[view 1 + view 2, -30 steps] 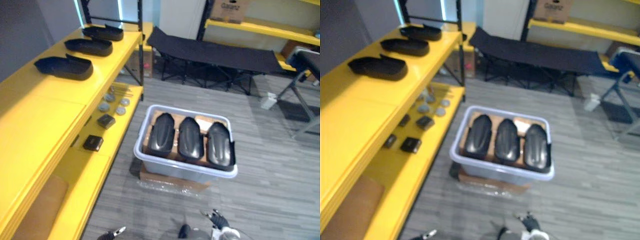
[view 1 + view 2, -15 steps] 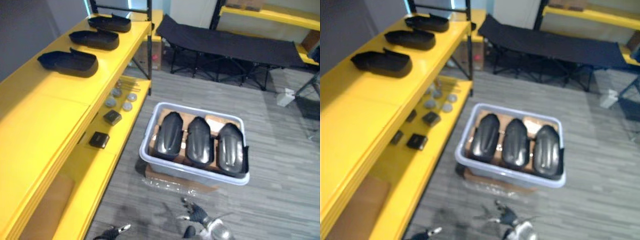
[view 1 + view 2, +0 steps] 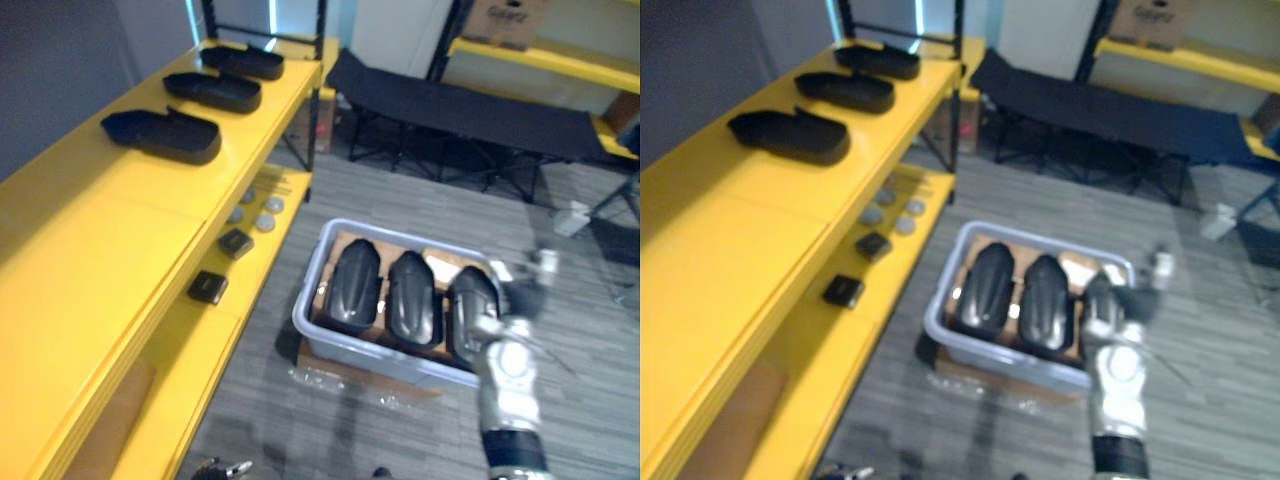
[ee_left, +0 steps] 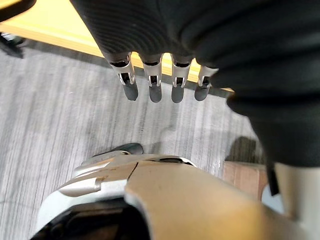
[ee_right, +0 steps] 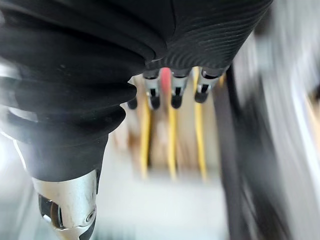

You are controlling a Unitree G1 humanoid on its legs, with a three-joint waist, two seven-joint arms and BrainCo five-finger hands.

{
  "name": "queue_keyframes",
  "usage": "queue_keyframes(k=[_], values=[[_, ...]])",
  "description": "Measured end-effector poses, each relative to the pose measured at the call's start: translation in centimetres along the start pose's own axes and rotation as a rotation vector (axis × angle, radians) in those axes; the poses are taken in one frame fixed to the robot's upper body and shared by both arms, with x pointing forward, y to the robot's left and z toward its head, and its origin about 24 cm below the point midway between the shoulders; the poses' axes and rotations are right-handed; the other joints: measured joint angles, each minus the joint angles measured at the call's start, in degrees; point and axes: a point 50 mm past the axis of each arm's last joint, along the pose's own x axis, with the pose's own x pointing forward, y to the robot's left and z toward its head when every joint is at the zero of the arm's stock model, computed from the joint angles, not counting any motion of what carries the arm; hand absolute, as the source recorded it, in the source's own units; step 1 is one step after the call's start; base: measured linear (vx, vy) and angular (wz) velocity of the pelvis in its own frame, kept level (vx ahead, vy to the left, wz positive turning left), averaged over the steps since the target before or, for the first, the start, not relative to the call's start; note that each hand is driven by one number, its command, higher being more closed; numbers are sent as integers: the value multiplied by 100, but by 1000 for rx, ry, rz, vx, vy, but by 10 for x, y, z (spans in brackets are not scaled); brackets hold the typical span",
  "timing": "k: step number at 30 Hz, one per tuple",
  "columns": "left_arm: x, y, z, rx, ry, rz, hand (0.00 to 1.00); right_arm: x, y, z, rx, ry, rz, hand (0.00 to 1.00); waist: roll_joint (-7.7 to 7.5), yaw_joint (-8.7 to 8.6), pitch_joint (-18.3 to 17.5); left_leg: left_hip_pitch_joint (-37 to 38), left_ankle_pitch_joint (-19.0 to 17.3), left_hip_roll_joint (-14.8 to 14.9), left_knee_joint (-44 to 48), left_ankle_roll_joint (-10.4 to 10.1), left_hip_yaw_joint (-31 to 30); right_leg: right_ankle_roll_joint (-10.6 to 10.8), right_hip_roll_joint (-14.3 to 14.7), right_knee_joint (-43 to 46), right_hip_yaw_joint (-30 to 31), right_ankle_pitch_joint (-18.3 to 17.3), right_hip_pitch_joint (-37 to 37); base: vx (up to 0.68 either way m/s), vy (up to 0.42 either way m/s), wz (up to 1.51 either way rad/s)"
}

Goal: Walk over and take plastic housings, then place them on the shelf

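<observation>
Right hand (image 3: 515, 296) now up over rightmost housing (image 3: 468, 303) in bin (image 3: 362, 358), fingers loose, empty.

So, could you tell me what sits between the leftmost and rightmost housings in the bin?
A third housing lies there, side by side with both in the bin, clearest in the left eye view.

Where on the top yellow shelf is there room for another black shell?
The wide bare stretch of the top shelf nearer the robot than the closest housing is free. The far end is crowded with two more housings.
</observation>
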Motion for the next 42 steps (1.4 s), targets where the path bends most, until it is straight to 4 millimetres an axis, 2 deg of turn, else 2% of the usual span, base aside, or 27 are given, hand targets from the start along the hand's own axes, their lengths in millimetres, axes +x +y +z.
queue_keyframes(k=[3, 4, 7, 8, 9, 11, 14, 16, 18, 20, 22, 24, 26, 29, 33, 35, 37, 40, 42], values=[[0, -2, -2, 16, 4, -1, 0, 12, -20, 3, -51, -1, -93, 0, 139, -154, -29, 16, -1, 54, -161, -2, -11, 11, 86, -42, 43, -8, -34, -44, -55, -14], [0, -3, -2, 16, 3, -3, 0, 13, -25, 2, -63, 9, -125, 0, 155, -152, -41, 17, 13, 59, -242, -19, 2, 39, 106, -55, 53, -29, -93, -78, -66, -13], [-1, -2, -5, 6, 7, -1, 0, 13, -32, -5, -100, 68, -202, 0, 67, -165, -62, -19, 87, 10, -322, -67, 20, 186, 61, -78, 57, -185, -159, -89, -85, -10], [-1, -1, -5, 5, 6, 0, 0, 14, -40, -9, -115, 95, -265, 0, 39, -157, -82, -4, 164, -31, -444, -83, 16, 243, 35, -77, 52, -293, -182, -43, -70, 3], [-1, -2, -5, 6, 6, -1, 0, 14, -47, -11, -122, 108, -303, 0, 52, -162, -89, 7, 219, -31, -510, -96, -4, 235, 43, -64, 35, -303, -194, -32, -77, 10], [-3, -4, -10, 0, 11, -6, 0, 14, -72, -17, -143, 156, -445, 0, 91, -169, -111, 145, 459, -50, -880, -121, -21, 198, 85, -5, 20, -339, -246, -24, -50, 7], [-3, -8, -14, -4, 20, -29, 0, 12, -86, -21, -156, 180, -510, 0, 119, -275, -123, 247, 561, -52, -1069, -132, -5, 194, 115, 1, 27, -338, -237, -11, -20, -3], [-3, -7, -12, -2, 11, -40, 0, 11, -90, -22, -161, 182, -519, 0, 107, -281, -116, 185, 558, -44, -1027, -129, 1, 194, 101, 17, 41, -330, -294, -21, 6, -2], [-3, -4, -1, 2, -30, -40, 0, 11, -90, -21, -158, 181, -527, 0, 38, -278, -57, -141, 483, -37, -760, -96, -12, 173, 63, 39, 49, -295, -500, -71, 9, 4], [-1, 2, 21, 6, -104, -27, 0, 18, -81, -16, -112, 163, -528, 0, -5, -271, 252, -727, 315, 14, -224, -77, -40, 84, 42, 52, 66, -230, -827, -136, -5, 4], [0, 5, 33, 10, -132, -22, 0, 25, -72, -11, -44, 151, -541, 0, -28, -265, 509, -1011, 242, 55, 57, -72, -47, 42, 57, 47, 84, -200, -1018, -101, -11, 1], [1, 5, 35, 3, -141, -18, 0, 27, -66, -9, -20, 145, -534, 0, -11, -227, 653, -1147, 117, 109, 278, -105, -22, 23, 124, 43, 166, -139, -1091, 0, -13, -12], [0, 4, 34, -31, -145, -14, 0, 26, -65, -8, -15, 140, -529, 0, 5, -207, 647, -1171, -46, 196, 486, -135, 26, 23, 191, 40, 271, -138, -1084, 71, -2, -33], [-2, 5, 29, -99, -172, 8, 0, 26, -66, 1, -7, 82, -441, 0, 14, -196, 643, -1139, -452, 365, 952, -147, 100, 14, 349, 4, 647, -143, -1075, 103, 31, -62], [-3, 3, 27, -114, -187, 21, 0, 18, -77, 2, -49, 54, -391, 0, 83, -256, 605, -787, -790, 359, 1111, -97, 95, 26, 374, 0, 979, -136, -880, 97, 103, -50], [-4, 2, 33, -114, -216, 26, 0, 3, -100, -8, -125, 95, -423, 0, 127, -336, 577, -531, -873, 241, 1112, -5, 72, 37, 274, 5, 1007, -129, -670, 69, 148, -11], [-4, 2, 38, -115, -227, 30, 0, -5, -113, -11, -156, 115, -450, 0, 159, -418, 504, -455, -914, 158, 1096, 44, 81, 69, 170, 54, 1019, -99, -646, 25, 155, -10], [-2, 4, 40, -116, -206, 36, 0, -11, -119, -17, -166, 137, -452, 0, 162, -470, 315, -296, -933, 76, 1015, 78, 164, 3, 127, 138, 1030, 25, -689, -4, 97, -27], [-2, 9, 38, -130, -185, 55, 0, -15, -117, -22, -159, 157, -447, 0, 112, -523, 221, -293, -933, 79, 1014, 79, 169, -19, 140, 137, 1011, 74, -691, -11, 21, -10]])
